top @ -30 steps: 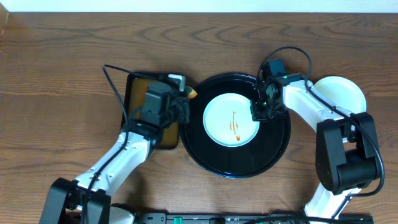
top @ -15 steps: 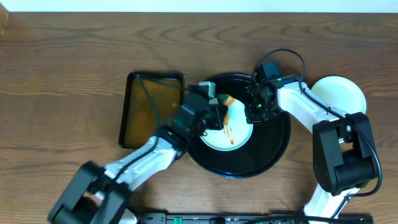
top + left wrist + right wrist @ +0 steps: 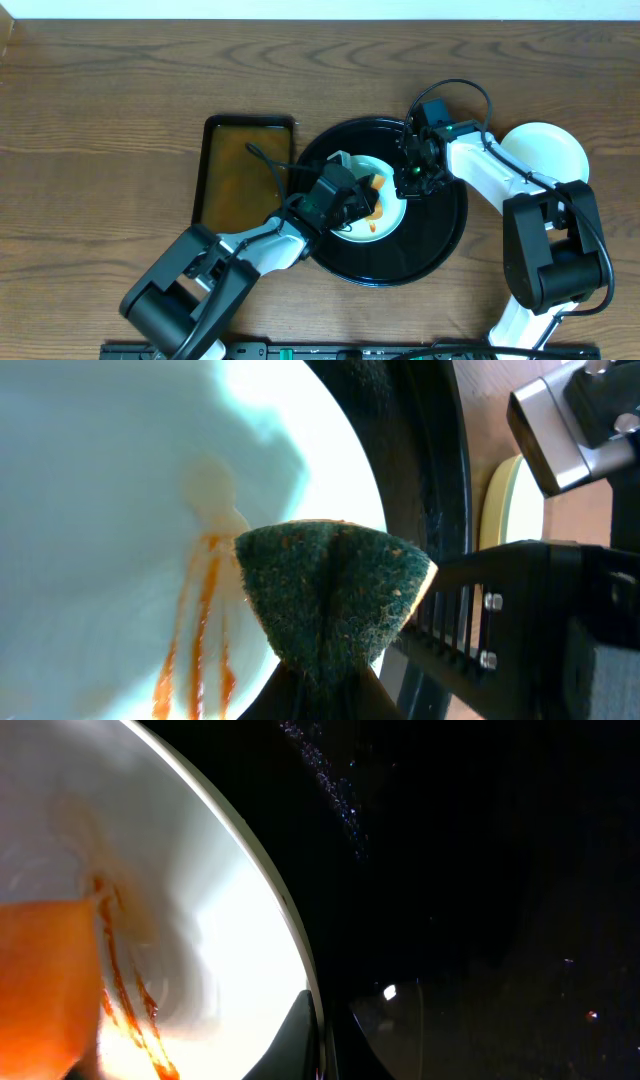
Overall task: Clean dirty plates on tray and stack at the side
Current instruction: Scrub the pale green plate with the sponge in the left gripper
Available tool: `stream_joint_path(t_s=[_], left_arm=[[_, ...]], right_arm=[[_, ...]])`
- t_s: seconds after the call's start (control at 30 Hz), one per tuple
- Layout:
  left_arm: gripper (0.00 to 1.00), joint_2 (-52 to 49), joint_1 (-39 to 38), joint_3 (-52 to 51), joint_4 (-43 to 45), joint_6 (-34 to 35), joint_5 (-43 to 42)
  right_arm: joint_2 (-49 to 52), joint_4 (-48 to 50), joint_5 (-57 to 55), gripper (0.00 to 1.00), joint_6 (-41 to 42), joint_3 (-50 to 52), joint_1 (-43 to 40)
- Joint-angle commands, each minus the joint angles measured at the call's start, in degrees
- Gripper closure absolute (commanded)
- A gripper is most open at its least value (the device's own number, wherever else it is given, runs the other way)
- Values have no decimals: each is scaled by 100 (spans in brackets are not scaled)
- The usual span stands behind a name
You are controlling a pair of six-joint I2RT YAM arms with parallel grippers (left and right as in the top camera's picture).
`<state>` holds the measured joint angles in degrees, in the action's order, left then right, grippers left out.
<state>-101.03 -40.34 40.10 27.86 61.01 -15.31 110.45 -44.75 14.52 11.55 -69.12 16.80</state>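
A pale blue plate [image 3: 392, 208] with reddish-orange sauce streaks [image 3: 198, 635] lies in the black tray [image 3: 440, 235]. My left gripper [image 3: 362, 190] is shut on a green-and-orange sponge [image 3: 335, 595], whose orange face presses on the plate [image 3: 110, 490] beside the streaks. My right gripper [image 3: 412, 178] is shut on the plate's right rim [image 3: 290, 935], one finger above it and one below. The sponge's orange side [image 3: 40, 980] shows in the right wrist view. A cream plate [image 3: 545, 150] lies on the table right of the tray; how many are stacked there I cannot tell.
A rectangular amber-brown tray [image 3: 245, 175] sits left of the black tray. The right arm [image 3: 560, 610] is close behind the sponge. The black tray's rim [image 3: 425, 470] runs right beside the plate edge.
My left arm swung right from the amber tray with the sponge and lowered it onto the plate. My right gripper kept its hold on the plate's rim.
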Motion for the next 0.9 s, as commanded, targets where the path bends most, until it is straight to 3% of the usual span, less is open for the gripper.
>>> stream_joint_path(t_s=[0.0,0.27,0.43,0.57,0.77,0.87], left_arm=[[93,-181,-120,26,184,212,-15],[92,-590,-229,26,120,-20,293],[92,-649,-140,26,-179,-1443,859],[93,-623,59,28,-498,-2127,1342],[93,-361,505,55,-518,-2653,1266],[93,-76,525,81,-540,-3086,570]], right_arm=[[50,-22,-11,99,63,98,103],[50,-20,-11,99,63,98,140],[50,-20,-13,99,63,98,140],[50,-31,-11,99,63,98,140],[50,-42,-13,99,61,98,140],[50,-44,-13,99,61,98,140]])
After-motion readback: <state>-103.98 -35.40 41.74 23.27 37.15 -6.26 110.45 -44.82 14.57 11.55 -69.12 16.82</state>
